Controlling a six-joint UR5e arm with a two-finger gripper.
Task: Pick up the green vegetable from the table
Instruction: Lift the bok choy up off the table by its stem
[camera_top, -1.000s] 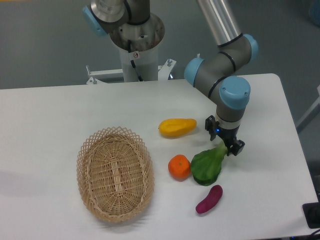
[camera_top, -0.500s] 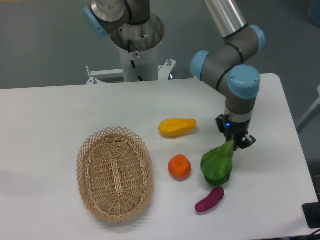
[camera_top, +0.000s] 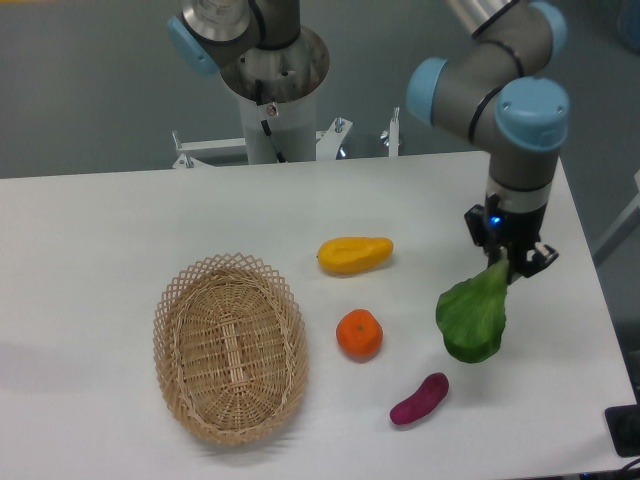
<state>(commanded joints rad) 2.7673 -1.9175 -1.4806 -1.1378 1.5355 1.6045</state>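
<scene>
The green vegetable (camera_top: 472, 318) hangs leaf-down in the air above the white table (camera_top: 120, 220), to the right of the orange. My gripper (camera_top: 510, 262) is shut on its pale stalk end and holds it clear of the tabletop. The dark leaf tilts down and to the left. The fingertips are partly hidden by the stalk.
A woven basket (camera_top: 229, 346) lies at the left centre. A yellow fruit (camera_top: 354, 254), an orange (camera_top: 359, 334) and a purple eggplant-like piece (camera_top: 418, 399) lie on the table near the vegetable. The table's right edge is close to the arm.
My gripper has risen and moved right with the green vegetable in it. The vegetable has left the table beside the orange and now hangs in the air.
</scene>
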